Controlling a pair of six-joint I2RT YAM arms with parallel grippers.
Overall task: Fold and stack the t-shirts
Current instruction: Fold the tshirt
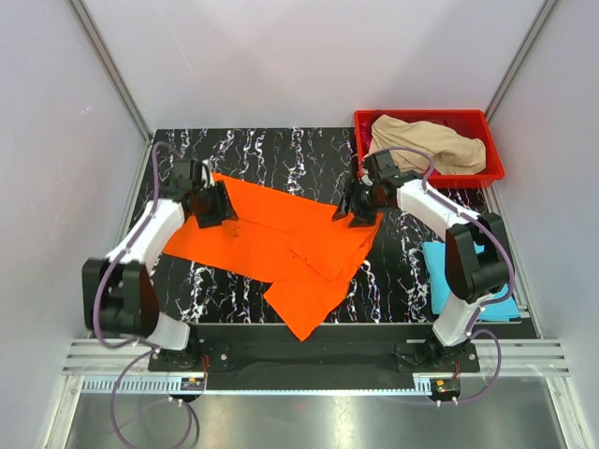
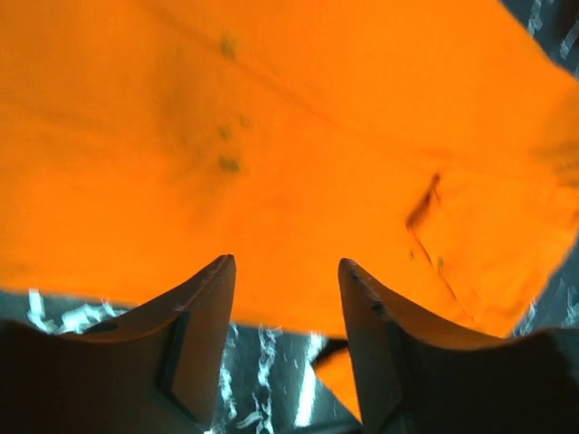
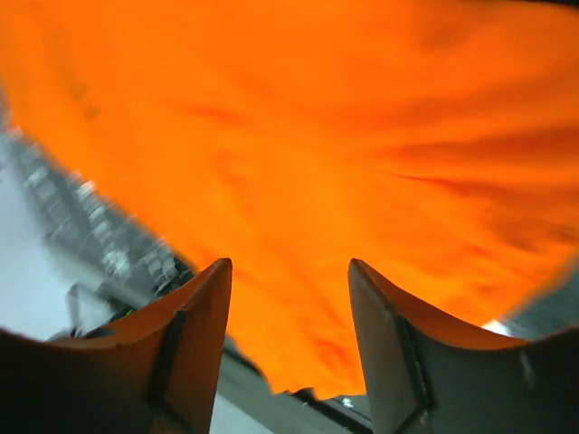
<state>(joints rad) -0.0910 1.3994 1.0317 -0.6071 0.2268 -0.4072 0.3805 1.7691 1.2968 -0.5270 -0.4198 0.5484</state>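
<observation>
Flanking the orange t-shirt [image 1: 271, 238] on the worktop [image 1: 281, 154], left end effector [image 1: 217, 204] and right end effector [image 1: 356, 208] gape open, a folding grip apparently next.

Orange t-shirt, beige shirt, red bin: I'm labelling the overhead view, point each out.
Bright orange cloth t-shirt [image 1: 271, 234], top view, flat middle.
Beige cloth shirt [image 1: 435, 145], top view, bunched middle.
Red plastic bin [image 1: 493, 142], top view, right rim.

Your top view is bright and sharp. Soft light comes from above, so shadows are small and faint. The metal strip [image 1: 299, 421] at the bottom shines a little. Your right wrist view is very blurry, and the orange t-shirt [image 3: 362, 181] glows like a smear. Your left wrist view is a bit soft too, and dark along its bottom.
</observation>
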